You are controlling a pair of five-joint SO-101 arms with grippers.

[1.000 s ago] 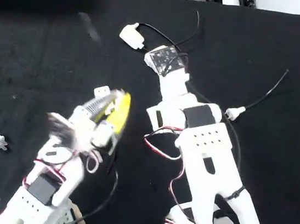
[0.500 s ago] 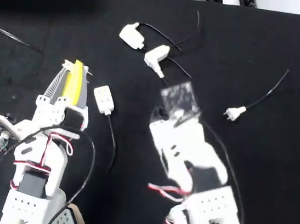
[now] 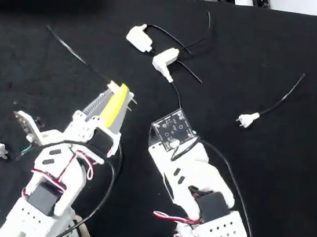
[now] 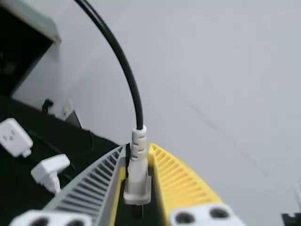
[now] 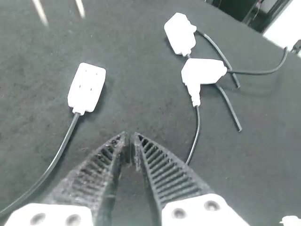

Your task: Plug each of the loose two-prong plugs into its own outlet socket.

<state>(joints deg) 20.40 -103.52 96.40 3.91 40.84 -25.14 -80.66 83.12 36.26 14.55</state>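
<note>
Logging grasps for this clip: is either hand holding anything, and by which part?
The left hand holds a plug by its body, with the cable sticking out beyond the tips. The right hand holds nothing.

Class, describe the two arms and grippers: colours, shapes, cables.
The left arm and right arm are white links with black motors and red and black wires. The left gripper has one yellow and one grey ribbed finger; the right gripper has two dark ribbed ones.

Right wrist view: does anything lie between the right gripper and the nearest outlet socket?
Nothing visible does. Bare black cloth separates the shut right gripper from the outlet socket; the socket's own cord lies off to the gripper's side.
</note>
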